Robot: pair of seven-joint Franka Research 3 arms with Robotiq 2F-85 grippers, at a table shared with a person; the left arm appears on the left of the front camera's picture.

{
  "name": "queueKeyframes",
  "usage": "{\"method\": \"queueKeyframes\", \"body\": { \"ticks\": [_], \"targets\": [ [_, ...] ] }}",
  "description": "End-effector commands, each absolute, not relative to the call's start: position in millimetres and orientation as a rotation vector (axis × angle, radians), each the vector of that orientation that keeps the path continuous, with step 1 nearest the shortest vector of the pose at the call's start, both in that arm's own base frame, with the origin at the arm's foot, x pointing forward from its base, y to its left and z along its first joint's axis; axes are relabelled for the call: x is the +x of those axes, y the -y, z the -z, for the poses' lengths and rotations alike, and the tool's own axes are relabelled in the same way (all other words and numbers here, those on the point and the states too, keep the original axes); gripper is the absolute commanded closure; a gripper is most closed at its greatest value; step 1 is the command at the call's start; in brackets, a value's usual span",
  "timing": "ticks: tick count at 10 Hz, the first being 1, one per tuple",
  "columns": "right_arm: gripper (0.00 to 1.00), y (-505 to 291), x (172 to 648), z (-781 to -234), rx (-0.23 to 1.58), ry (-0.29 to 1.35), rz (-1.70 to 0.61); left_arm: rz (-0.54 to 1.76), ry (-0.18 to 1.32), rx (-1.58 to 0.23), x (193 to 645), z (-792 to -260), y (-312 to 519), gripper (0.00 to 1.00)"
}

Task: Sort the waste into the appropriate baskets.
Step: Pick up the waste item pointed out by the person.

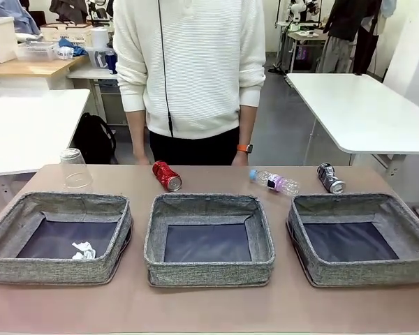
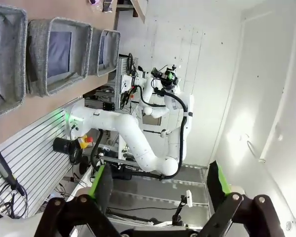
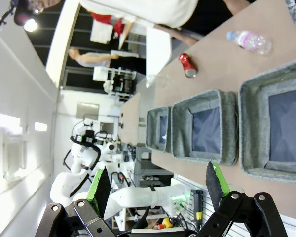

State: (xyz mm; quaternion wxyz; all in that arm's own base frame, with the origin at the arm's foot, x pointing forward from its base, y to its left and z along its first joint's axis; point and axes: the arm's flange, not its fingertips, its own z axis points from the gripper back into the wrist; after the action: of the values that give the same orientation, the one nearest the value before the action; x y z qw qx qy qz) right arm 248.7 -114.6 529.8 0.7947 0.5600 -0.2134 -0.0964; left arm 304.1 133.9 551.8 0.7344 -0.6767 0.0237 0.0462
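Brown tabletop point(image 1: 209, 307) bears three grey baskets point(image 1: 209, 269); white tables point(image 1: 363, 112) behind.

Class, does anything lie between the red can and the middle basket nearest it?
Nothing visible does. The red can lies on its side on bare table, just beyond the far wall of the middle basket.

White plain wall point(image 2: 256, 74) above the fingers point(image 2: 102, 187) of the left gripper point(image 2: 158, 190), grey slatted metal bench top left of them. Across the room: grey smooth floor point(image 1: 279, 132), white rectangular table point(image 1: 363, 112), black backpack point(image 1: 94, 137), light wooden bench point(image 1: 28, 68).
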Motion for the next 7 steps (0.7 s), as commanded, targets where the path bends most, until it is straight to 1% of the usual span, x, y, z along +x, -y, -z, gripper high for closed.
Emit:
{"method": "queueKeyframes", "body": {
  "ticks": [1,7],
  "targets": [
    [0.0,114.3,250.9,-532.2,1.221,0.484,0.184,-0.09,-0.051,-1.505,303.7,-553.2,-134.9,0.0],
    [0.0,114.3,250.9,-532.2,1.221,0.484,0.184,-0.09,-0.051,-1.505,303.7,-553.2,-134.9,0.0]
  ]
}}
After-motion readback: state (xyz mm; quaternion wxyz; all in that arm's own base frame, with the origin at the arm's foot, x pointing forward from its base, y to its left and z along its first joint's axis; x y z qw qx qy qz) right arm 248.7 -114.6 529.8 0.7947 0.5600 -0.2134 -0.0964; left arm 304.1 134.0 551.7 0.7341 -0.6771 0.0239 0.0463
